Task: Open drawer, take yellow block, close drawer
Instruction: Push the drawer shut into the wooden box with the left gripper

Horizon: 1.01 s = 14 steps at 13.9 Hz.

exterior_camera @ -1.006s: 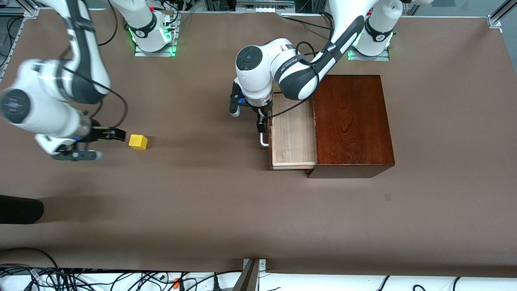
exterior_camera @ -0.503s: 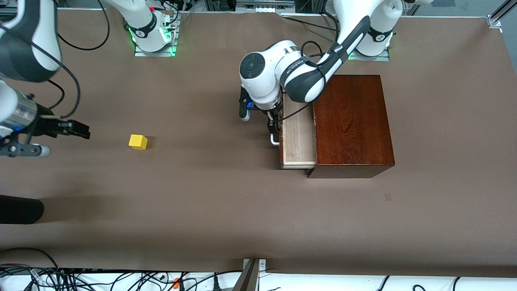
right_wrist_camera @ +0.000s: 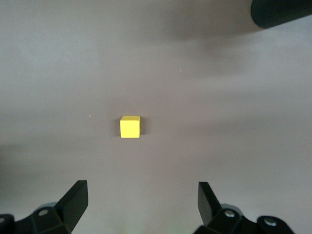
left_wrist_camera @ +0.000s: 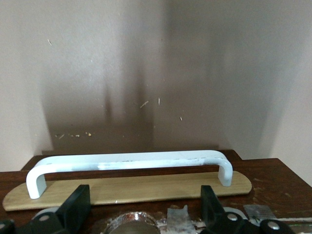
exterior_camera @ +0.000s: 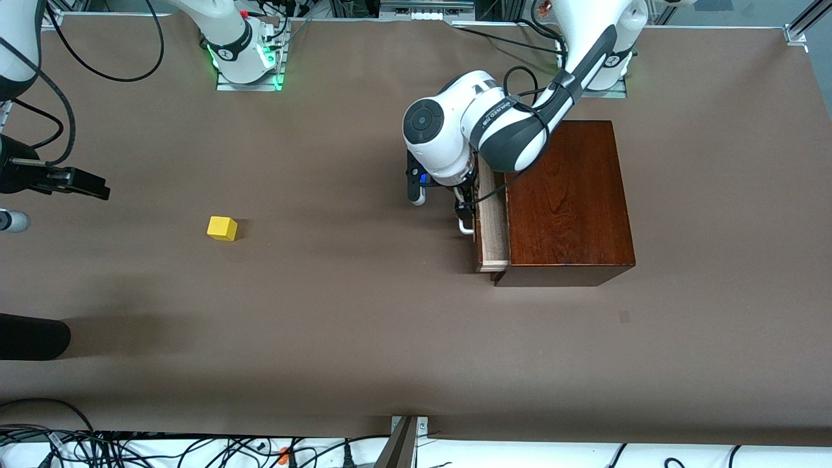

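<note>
The yellow block (exterior_camera: 222, 228) lies alone on the brown table toward the right arm's end; the right wrist view shows the yellow block (right_wrist_camera: 129, 126) well apart from the gripper. My right gripper (exterior_camera: 45, 201) hangs open at that end of the table, right gripper (right_wrist_camera: 142, 200) with nothing between its fingers. The drawer (exterior_camera: 492, 227) of the dark wooden box (exterior_camera: 565, 195) shows only a thin pale strip. My left gripper (exterior_camera: 463, 209) is at the drawer front by the white handle (exterior_camera: 465, 225). In the left wrist view the handle (left_wrist_camera: 129, 163) lies just past the left gripper (left_wrist_camera: 145, 207), whose fingers stand wide open.
A black rounded object (exterior_camera: 32, 338) lies at the table edge at the right arm's end, nearer the front camera than the block; it also shows as the black object (right_wrist_camera: 282, 12). Cables run along the table's front edge (exterior_camera: 195, 448).
The drawer has slid most of the way into the box, with the left gripper following at its front. The right gripper has drawn away from the yellow block toward its end of the table.
</note>
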### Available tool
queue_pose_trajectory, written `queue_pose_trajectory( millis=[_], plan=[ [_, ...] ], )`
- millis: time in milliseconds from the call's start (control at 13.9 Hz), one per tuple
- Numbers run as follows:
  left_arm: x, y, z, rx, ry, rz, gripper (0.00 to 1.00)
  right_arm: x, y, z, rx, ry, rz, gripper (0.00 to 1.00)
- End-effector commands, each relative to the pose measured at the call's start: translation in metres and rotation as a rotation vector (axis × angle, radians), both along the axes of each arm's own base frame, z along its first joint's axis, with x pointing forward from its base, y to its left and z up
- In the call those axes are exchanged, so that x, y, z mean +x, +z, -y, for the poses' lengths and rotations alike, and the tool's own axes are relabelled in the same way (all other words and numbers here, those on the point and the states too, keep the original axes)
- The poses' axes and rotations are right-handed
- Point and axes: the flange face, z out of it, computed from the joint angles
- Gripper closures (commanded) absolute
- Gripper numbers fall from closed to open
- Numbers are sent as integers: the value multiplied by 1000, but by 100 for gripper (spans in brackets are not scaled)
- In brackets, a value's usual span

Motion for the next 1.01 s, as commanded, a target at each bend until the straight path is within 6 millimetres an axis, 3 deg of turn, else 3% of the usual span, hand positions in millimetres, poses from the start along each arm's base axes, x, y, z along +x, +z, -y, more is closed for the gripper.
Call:
queue_pose_trajectory(
  millis=[0, 144, 359, 647, 719, 790, 934],
  plan=[
    [-6, -1, -22, 64, -8, -7, 0, -10, -1, 14, 45, 10, -15, 0],
    [3, -3, -38, 88, 20, -27, 0, -17, 1, 10, 20, 40, -2, 0],
    [7, -4, -56, 136, 49, -63, 0, -41, -4, 21, 42, 30, 28, 0],
    [22, -4, -84, 160, 99, -89, 0, -60, 10, 29, 49, 27, 44, 0],
    [23, -3, -82, 151, 100, -80, 0, -65, 26, 34, 52, 7, 85, 0],
    [21, -1, -73, 142, 93, -68, 0, -65, 28, 43, 63, -3, 99, 0],
    [10, 4, -45, 111, 152, 2, 0, -67, 29, 40, 66, 9, 92, 0]
  ],
)
